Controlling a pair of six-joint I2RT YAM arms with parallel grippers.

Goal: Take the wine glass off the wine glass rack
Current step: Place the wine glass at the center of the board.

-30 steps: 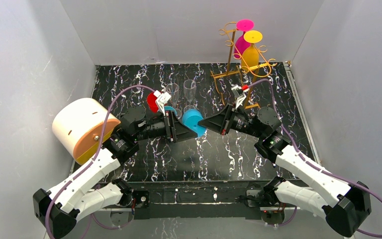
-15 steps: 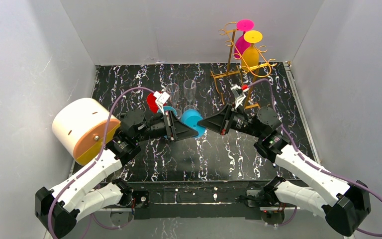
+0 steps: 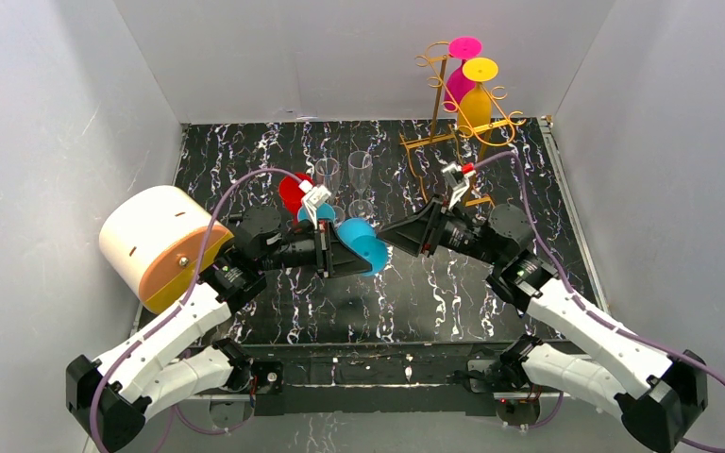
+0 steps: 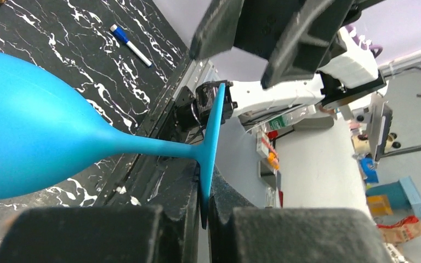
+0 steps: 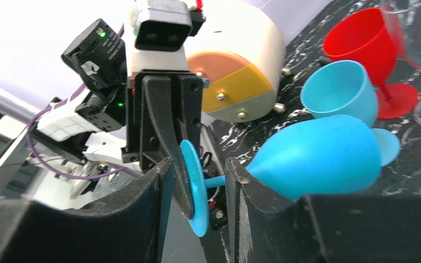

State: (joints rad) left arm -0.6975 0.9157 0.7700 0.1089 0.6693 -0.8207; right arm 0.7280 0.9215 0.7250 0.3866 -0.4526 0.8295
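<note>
Black marbled counter [image 3: 245, 151], white walls. Left pincer [image 4: 203, 211] clamped on the foot of the blue wine glass [image 3: 359, 241] — bowl sideways, mid-counter, off the rack. Right pincer [image 5: 200, 170] jaws parted, straddling the foot's edge. Back right, wine glass rack [image 3: 436, 104] carries a pink glass [image 3: 458, 85] and a yellow glass [image 3: 475, 106].

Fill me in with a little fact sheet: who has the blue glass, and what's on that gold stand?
Held item: blue wine glass, lying sideways
Left end effector: shut on the glass's foot
Right end effector: open, fingers either side of the foot's edge
Wine glass rack: pink glass and yellow glass hanging upside down
Standing on table: red goblet, two clear glasses
</note>
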